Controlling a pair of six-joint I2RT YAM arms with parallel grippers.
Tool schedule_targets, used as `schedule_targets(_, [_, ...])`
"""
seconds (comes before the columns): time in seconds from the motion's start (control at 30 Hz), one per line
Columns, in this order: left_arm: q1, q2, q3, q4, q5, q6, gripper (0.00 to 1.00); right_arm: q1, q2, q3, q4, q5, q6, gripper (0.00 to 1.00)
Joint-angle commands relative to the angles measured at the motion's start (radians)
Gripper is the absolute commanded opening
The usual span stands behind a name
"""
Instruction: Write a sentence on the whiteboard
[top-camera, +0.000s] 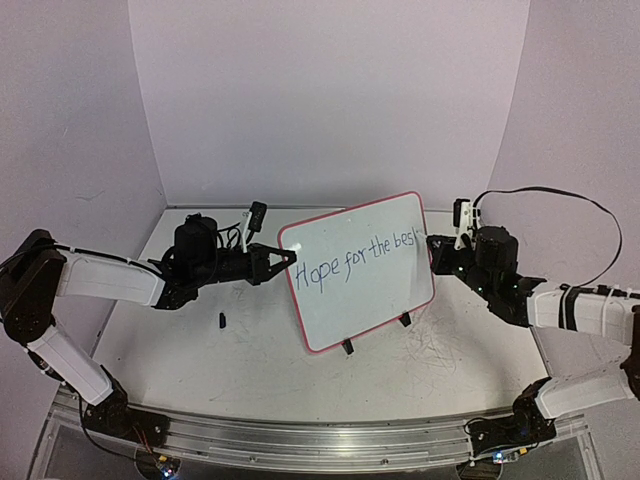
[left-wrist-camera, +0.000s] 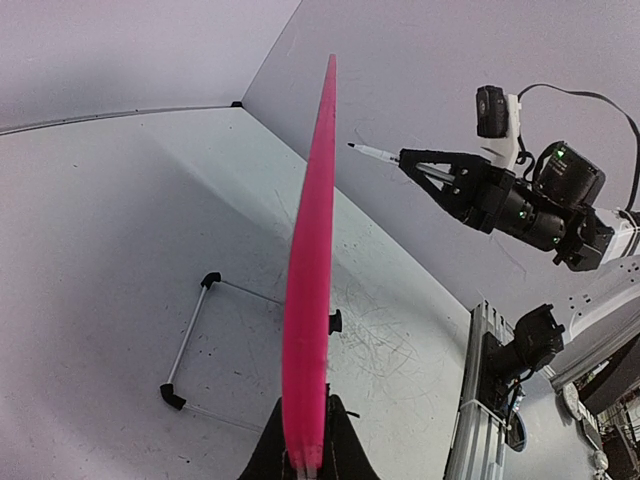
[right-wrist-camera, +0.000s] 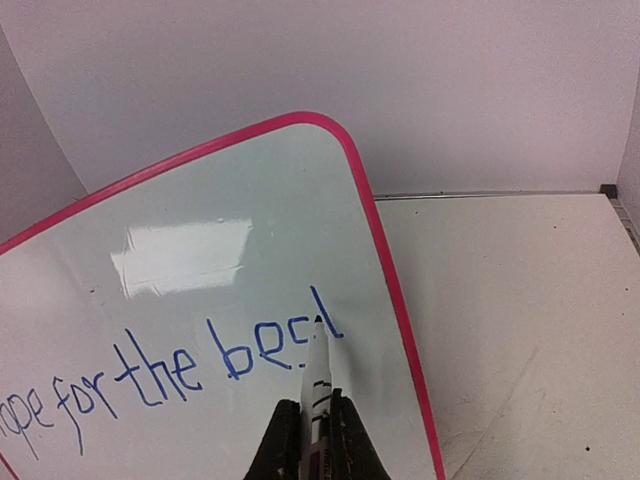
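Your left gripper (top-camera: 283, 262) is clamped on the left edge of the whiteboard (top-camera: 370, 300), which stands mid-table, tilted. Your right gripper (right-wrist-camera: 315, 430) is closed on a marker (right-wrist-camera: 318, 365). Its tip is at the right end of the sentence (top-camera: 358, 262); contact unclear.

Left arm (top-camera: 110, 278): reaches rightward from its base, forearm near level, wrist horizontal. Left gripper (top-camera: 289, 259): jaws clamped on the board (top-camera: 360, 300) at its left edge. Right arm (top-camera: 580, 305): elbow folded, forearm reaching leftward. Right gripper (top-camera: 436, 252): jaws closed around a pen (right-wrist-camera: 317, 375), pointing leftward.
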Motion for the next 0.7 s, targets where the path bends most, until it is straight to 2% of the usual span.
schedule_targets(0.0, [0.008,-0.028,0.021,-0.025,-0.050,0.075,0.00,-0.002,0.031,0.042,0.057,-0.028,-0.003,0.00])
schedule_targets(0.33, [0.008,-0.026,0.022,-0.026,-0.050,0.081,0.00,-0.003,0.062,0.054,0.078,-0.026,-0.007,0.00])
schedule_targets(0.67, [0.008,-0.034,0.017,-0.028,-0.050,0.081,0.00,-0.003,0.093,0.063,0.058,0.047,0.010,0.00])
